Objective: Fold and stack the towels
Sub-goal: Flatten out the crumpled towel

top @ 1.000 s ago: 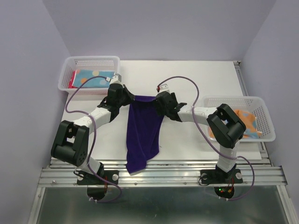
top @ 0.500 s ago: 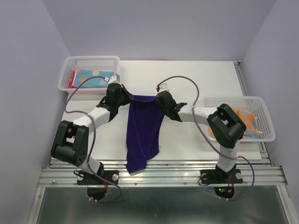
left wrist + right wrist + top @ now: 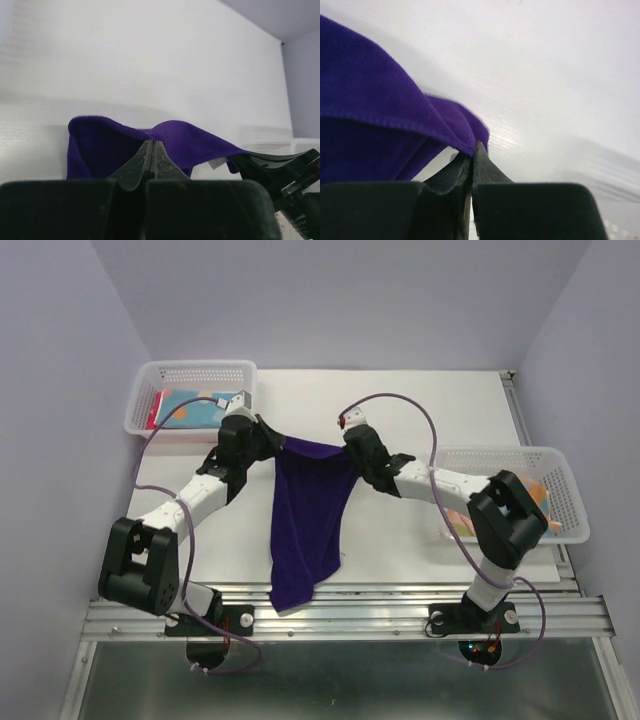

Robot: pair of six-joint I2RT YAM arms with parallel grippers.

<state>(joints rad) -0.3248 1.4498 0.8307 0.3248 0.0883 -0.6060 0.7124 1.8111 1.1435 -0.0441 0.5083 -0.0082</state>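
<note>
The purple towel point(image 3: 308, 520) draped over the bench's point(image 3: 430, 405) near edge at 6 o'clock, its long axis running 6 to 12. Its far edge sagged between the arms, equally near both. The left fingers point(image 3: 133, 171) were clamped shut on the 11 o'clock corner and the right fingers point(image 3: 487, 172) on the 1 o'clock corner. White bench toward 12 looked roomy enough for spreading. The left basket point(image 3: 190, 368) sat at 10 and the right basket point(image 3: 500, 451) at 3.

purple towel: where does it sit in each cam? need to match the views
Top external: purple towel at centre, its top edge held between the left gripper and the right gripper, draping to the near table edge.
Left wrist: lower centre, pinched in the shut jaws.
Right wrist: left half, one corner pinched in the shut jaws.
Shared landmark: white table.
</note>
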